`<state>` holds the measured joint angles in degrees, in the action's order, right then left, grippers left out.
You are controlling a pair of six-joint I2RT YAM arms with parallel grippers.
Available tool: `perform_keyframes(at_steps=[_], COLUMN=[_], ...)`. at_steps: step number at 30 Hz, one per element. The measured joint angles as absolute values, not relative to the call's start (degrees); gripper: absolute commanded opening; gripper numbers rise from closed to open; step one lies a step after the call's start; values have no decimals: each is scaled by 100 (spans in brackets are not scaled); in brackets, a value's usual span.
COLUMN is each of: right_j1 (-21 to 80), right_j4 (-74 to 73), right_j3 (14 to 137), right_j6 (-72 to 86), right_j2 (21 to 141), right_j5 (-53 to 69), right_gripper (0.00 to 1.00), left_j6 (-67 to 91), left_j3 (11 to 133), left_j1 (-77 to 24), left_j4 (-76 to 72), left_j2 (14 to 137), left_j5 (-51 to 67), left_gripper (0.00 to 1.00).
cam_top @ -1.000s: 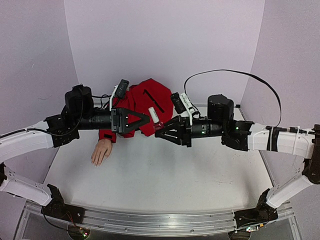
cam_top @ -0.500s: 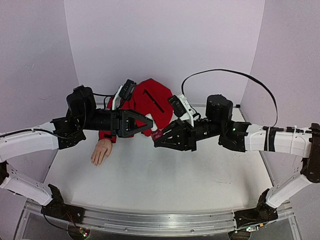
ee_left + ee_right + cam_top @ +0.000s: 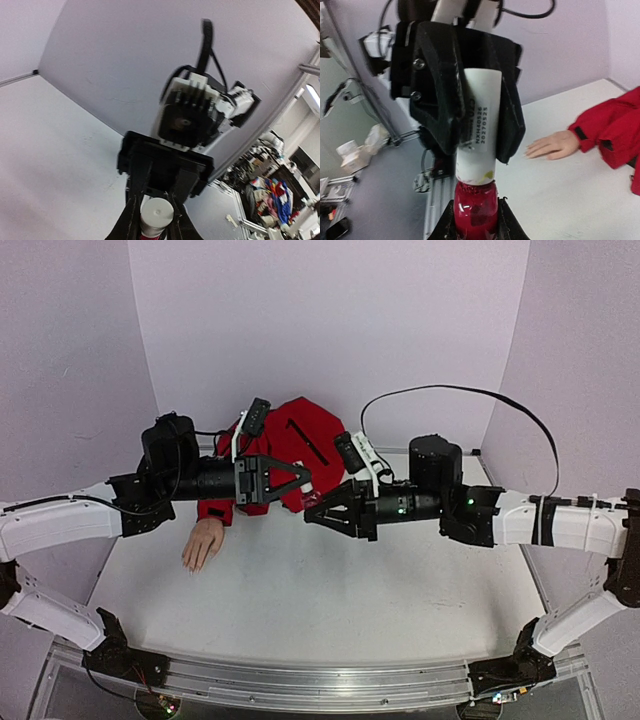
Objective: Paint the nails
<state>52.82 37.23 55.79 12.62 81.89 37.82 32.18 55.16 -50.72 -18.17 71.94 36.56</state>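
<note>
Well, my right tool (image 3: 312, 510) grips the red bottle (image 3: 475, 207) and my left tool (image 3: 300, 478) pinches its cap (image 3: 479, 125), their shared axis steeply tilted, cap end up. The nails (image 3: 193, 562) lie below-left on the hand (image 3: 203, 542) — flat on the tabletop (image 3: 330, 600), pointing toward my bases, nearer my left arm.
</note>
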Motion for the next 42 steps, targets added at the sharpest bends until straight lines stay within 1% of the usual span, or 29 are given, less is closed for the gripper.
perform_keyframes(at_steps=[4, 7, 9, 11, 12, 13, 14, 15, 16, 19, 21, 26, 31, 35, 38, 42], right_j1=[5629, 6383, 6702, 6803, 6810, 6790, 6751, 6692, 6604, 6204, 5907, 5221, 5087, 5092, 5092, 5092], right_j4=[3562, 3538, 3546, 3579, 3540, 3489, 3487, 3496, 3520, 3503, 3487, 3570, 3800, 4250, 4519, 4775], right_j3=[5474, 5618, 5889, 6005, 6003, 5977, 5944, 5900, 5824, 5575, 5502, 5376, 5376, 5376, 5376, 5382], right_j6=[893, 360, 40, -174, -255, -322, -357, -373, -390, -322, -200, 281, 792, 1356, 1640, 1903], right_j2=[8136, 8527, 9017, 9319, 9365, 9367, 9341, 9290, 9192, 8715, 8399, 7649, 7588, 7780, 7924, 8165], right_j5=[1673, -1100, -2517, -3127, -3194, -3148, -3015, -2781, -2440, -1203, -322, 1798, 3494, 4403, 4746, 5089], right_gripper=[0, 0, 0, 0, 0, 0, 0, 0, 0, 0, 0, 0, 0, 0, 0, 0], left_j6=[3151, 3153, 3159, 3173, 3181, 3192, 3197, 3197, 3208, 3151, 3068, 2877, 2893, 3033, 3133, 3205], left_j3=[5655, 5811, 5885, 5935, 5955, 5966, 5968, 5979, 5999, 6001, 5999, 5961, 5815, 5778, 5771, 5771], left_j1=[-5063, -5046, -5002, -4967, -4967, -4967, -4967, -4965, -4965, -5017, -5054, -5057, -5059, -5063, -5072, -5087], left_j4=[-1284, -871, -587, -379, -285, -244, -226, -169, -141, -34, 25, -108, -825, -1278, -1500, -1702], left_j2=[7325, 7509, 7629, 7762, 7808, 7848, 7854, 7850, 7841, 7756, 7638, 7072, 6753, 6838, 6938, 7057], left_j5=[2657, 2134, 1826, 1647, 1619, 1612, 1616, 1627, 1684, 2005, 2200, 2781, 3586, 4003, 4191, 4355], left_gripper=[0, 0, 0, 2, 6, 15, 28, 41, 52, 67, 72, 79, 82, 78, 75, 67])
